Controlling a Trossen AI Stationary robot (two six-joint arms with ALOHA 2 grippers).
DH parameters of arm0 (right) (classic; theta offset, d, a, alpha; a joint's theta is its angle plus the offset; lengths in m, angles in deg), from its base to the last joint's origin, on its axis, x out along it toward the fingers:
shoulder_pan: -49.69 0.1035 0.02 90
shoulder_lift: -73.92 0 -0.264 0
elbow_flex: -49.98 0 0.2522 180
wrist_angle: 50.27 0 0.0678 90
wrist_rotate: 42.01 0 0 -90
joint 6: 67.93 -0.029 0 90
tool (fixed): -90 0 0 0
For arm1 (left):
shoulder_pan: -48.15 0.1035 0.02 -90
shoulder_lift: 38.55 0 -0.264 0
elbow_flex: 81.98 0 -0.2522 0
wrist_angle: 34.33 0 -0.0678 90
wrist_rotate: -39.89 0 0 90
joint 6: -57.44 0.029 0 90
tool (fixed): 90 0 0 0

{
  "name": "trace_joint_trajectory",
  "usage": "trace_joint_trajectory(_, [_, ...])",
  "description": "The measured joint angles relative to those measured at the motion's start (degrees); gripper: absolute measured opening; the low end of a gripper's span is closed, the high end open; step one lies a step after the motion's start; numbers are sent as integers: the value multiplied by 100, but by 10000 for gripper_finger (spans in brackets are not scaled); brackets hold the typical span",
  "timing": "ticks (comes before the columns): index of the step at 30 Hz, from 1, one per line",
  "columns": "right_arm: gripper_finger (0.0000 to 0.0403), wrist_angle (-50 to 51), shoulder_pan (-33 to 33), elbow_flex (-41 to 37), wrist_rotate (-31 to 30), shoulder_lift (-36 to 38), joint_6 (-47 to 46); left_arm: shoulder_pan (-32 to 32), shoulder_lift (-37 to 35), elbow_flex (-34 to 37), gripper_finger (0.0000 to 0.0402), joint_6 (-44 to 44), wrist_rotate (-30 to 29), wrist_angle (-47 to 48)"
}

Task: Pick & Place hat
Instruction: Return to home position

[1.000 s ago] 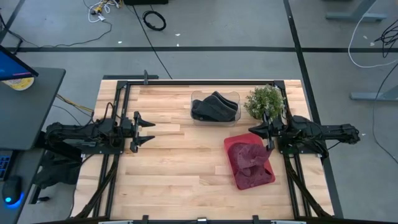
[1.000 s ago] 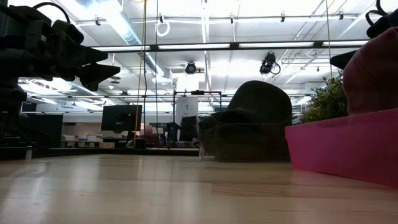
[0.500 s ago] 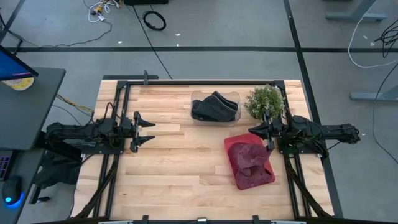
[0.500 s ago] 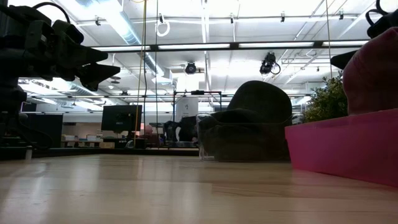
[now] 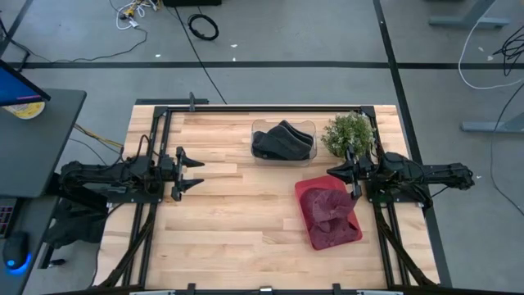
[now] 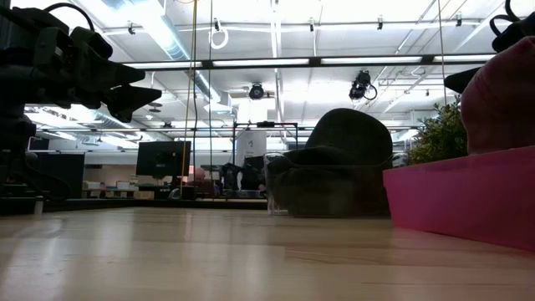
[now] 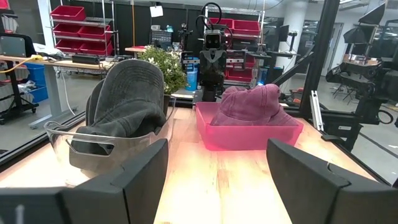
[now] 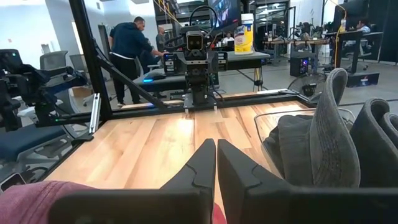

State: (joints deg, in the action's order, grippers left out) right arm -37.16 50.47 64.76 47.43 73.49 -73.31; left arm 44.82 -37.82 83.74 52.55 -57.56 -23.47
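Observation:
Dark grey hats lie with their brims up inside a clear container near the table's far edge. A maroon hat lies in a red bin toward the table's right side. My left gripper hovers open over the table's left part, pointing toward both bins, far from them. My right gripper is shut, hovering just above the red bin's far edge and pointing toward the table's left; the maroon hat shows below its fingers.
A small green potted plant stands at the far right, between the clear container and the right arm. Bare wood spans the table's middle and near left. People stand in the room beyond the table.

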Motion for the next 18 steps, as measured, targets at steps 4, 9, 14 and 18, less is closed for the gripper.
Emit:
trace_joint_trajectory(4, [21,0,0,0,0,-1,3,0,0,0,277,1,1,0])
trace_joint_trajectory(9, [21,0,0,0,0,-1,6,0,0,0,277,1,-1,0])
trace_joint_trajectory(14, [21,-2,0,0,0,-3,6,-1,0,0,277,7,-13,0])
trace_joint_trajectory(18, [21,-1,0,0,-2,-3,7,0,0,0,277,14,-98,-4])
